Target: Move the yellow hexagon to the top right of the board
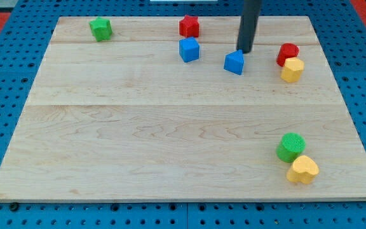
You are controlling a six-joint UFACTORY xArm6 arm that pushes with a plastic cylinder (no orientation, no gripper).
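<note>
The yellow hexagon (292,69) lies at the view's right, upper part of the wooden board (170,127), touching a red block (288,54) just above and left of it. My tip (244,51) stands at the view's top centre-right, right behind a blue triangular block (234,62) and about 75 px to the left of the yellow hexagon. The rod rises straight up out of the view.
A blue cube (189,49) and a red block (189,26) lie left of my tip. A green block (100,28) sits at the top left. A green cylinder (291,147) and a yellow heart (303,170) lie at the bottom right.
</note>
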